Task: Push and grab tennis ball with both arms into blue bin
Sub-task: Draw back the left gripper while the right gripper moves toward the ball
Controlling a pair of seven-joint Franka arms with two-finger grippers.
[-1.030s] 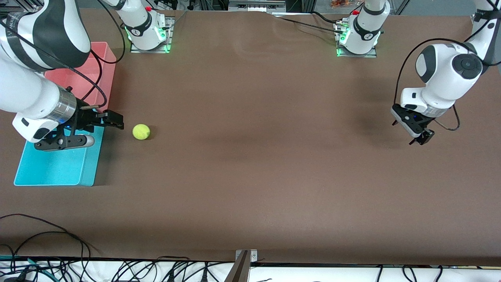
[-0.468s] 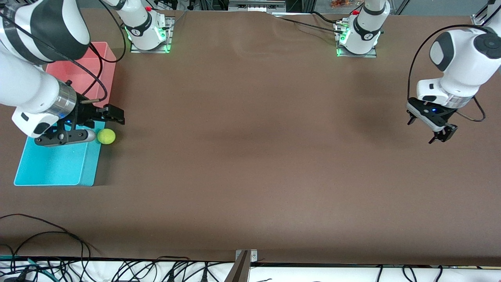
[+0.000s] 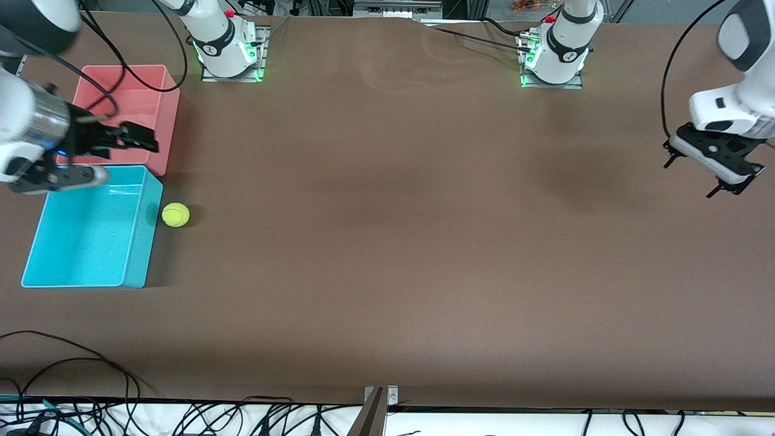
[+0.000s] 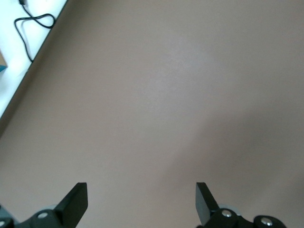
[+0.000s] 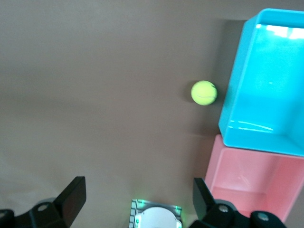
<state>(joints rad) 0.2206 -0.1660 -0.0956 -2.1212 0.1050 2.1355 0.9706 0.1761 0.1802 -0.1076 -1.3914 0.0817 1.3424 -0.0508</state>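
The tennis ball (image 3: 175,215) lies on the brown table just outside the blue bin (image 3: 60,275), by the bin wall that faces the left arm's end. It also shows in the right wrist view (image 5: 204,92), a small gap from the blue bin (image 5: 237,80). My right gripper (image 3: 142,138) is open and empty, up in the air over the pink bin's edge; in its own view (image 5: 137,190) the fingers stand wide apart. My left gripper (image 3: 689,178) is open and empty over bare table at the left arm's end, and shows the same in its own view (image 4: 140,190).
A pink bin (image 3: 163,115) stands against the blue bin, farther from the front camera, and shows in the right wrist view (image 5: 247,175). The arm bases (image 3: 227,45) (image 3: 554,51) stand along the table's edge farthest from the camera. Cables (image 3: 72,363) lie at the near edge.
The ball rolled to the blue bin's wall, then back a little. My right gripper rose from the blue bin's edge to over the pink bin. My left gripper drew back toward its table end.
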